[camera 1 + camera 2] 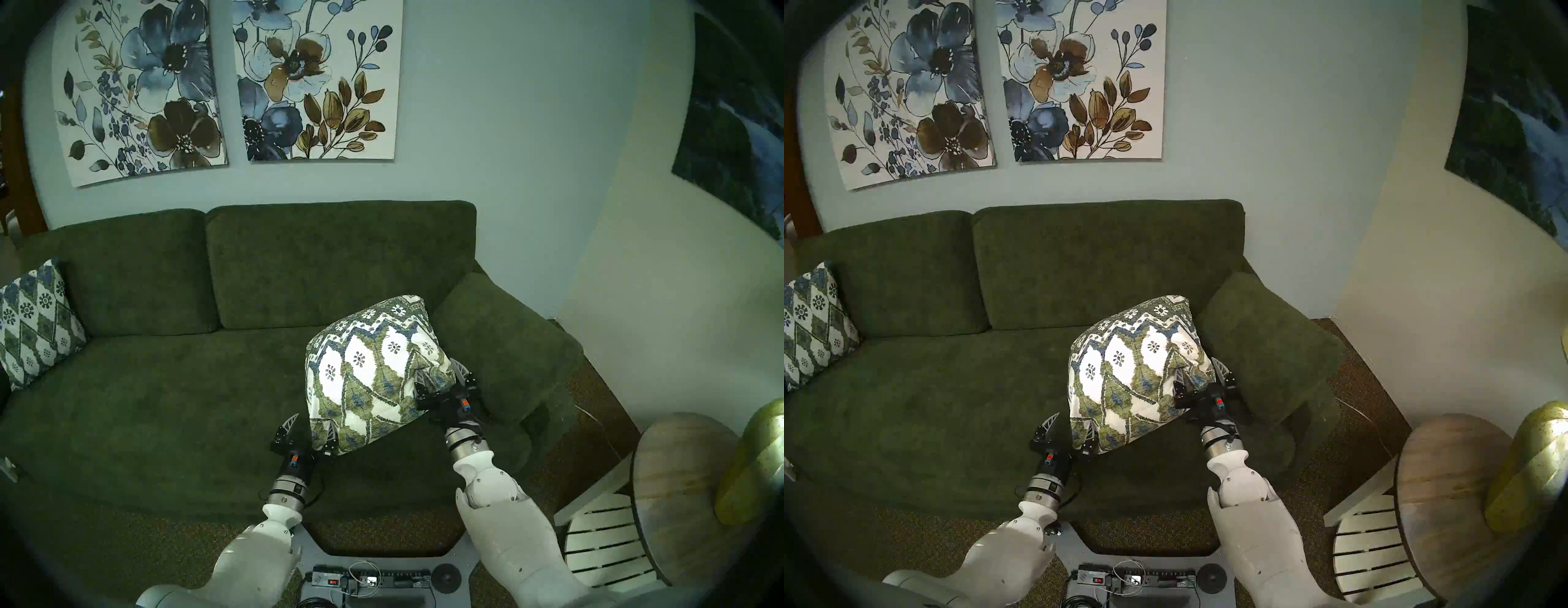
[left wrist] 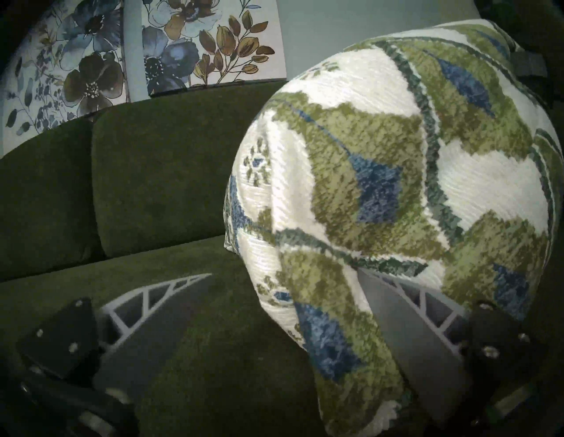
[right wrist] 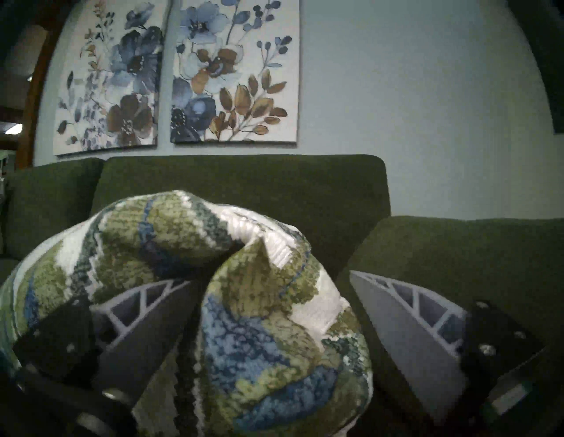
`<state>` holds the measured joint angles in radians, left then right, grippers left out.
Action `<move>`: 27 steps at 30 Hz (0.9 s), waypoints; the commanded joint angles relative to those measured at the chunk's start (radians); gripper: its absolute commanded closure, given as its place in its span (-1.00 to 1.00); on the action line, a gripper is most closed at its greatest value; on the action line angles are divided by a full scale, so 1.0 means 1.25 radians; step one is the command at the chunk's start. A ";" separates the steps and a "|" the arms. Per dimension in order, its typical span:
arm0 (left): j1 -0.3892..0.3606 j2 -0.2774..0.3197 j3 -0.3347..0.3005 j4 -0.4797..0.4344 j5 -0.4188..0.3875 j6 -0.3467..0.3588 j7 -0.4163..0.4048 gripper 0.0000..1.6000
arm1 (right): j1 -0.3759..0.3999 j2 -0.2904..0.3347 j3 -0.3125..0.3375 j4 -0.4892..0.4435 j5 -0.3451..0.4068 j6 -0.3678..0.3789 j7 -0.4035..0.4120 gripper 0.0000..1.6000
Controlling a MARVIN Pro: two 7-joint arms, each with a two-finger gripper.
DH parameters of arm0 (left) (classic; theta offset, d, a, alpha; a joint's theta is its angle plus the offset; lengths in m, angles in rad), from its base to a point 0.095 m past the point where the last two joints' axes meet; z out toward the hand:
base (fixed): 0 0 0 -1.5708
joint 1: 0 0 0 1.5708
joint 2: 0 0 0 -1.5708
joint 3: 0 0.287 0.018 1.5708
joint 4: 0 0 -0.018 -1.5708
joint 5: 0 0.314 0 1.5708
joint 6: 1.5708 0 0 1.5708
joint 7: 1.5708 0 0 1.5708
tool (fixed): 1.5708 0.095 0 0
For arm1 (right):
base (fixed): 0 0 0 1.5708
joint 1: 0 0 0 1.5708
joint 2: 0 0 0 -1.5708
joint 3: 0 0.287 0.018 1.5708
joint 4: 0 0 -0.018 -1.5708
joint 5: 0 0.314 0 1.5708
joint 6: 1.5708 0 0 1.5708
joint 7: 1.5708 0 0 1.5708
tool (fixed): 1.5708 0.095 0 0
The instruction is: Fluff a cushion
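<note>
Two open pincers, left and right, one cushion between.

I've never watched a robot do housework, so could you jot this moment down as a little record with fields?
place: green sofa
cushion: patterned, bulging, above the seat between both grippers
left gripper: open, jaws either side of the cushion's lower corner
right gripper: open, jaws either side of a bunched corner
second cushion: upright at the sofa's far left end
wall: two flower paintings

Living room (green sofa, floral wall art).
</note>
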<state>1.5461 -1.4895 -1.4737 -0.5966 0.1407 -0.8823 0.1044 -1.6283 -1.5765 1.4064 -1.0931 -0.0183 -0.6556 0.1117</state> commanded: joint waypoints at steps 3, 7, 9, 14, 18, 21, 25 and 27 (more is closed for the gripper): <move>-0.031 -0.005 -0.005 0.007 0.001 0.001 0.014 -1.00 | -0.117 0.031 -0.059 -0.119 0.007 0.045 0.023 -1.00; -0.039 -0.007 -0.003 0.014 0.003 0.003 0.018 -1.00 | -0.115 0.038 -0.038 -0.164 0.013 0.044 0.018 -1.00; -0.043 -0.011 0.000 0.012 0.005 0.002 0.018 -1.00 | -0.106 0.040 -0.032 -0.177 0.018 0.037 0.017 -1.00; -0.052 -0.019 0.006 0.015 0.012 0.006 0.020 -1.00 | -0.107 0.048 -0.018 -0.229 0.030 0.039 0.020 -1.00; -0.059 -0.021 0.011 0.017 0.017 0.009 0.024 -1.00 | -0.095 0.048 -0.011 -0.257 0.043 0.026 0.026 -1.00; -0.066 -0.025 0.015 0.018 0.021 0.012 0.026 -1.00 | -0.086 0.044 -0.010 -0.286 0.051 0.020 0.030 -1.00; -0.072 -0.030 0.021 0.020 0.025 0.017 0.029 -1.00 | -0.074 0.041 -0.010 -0.314 0.058 0.019 0.035 -1.00; -0.077 -0.032 0.024 0.021 0.027 0.023 0.030 -1.00 | -0.068 0.038 -0.012 -0.338 0.062 0.017 0.039 -1.00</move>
<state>1.4913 -1.5155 -1.4491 -0.5691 0.1704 -0.8643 0.1437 -1.7622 -1.5144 1.3978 -1.4177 0.0484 -0.6104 0.1534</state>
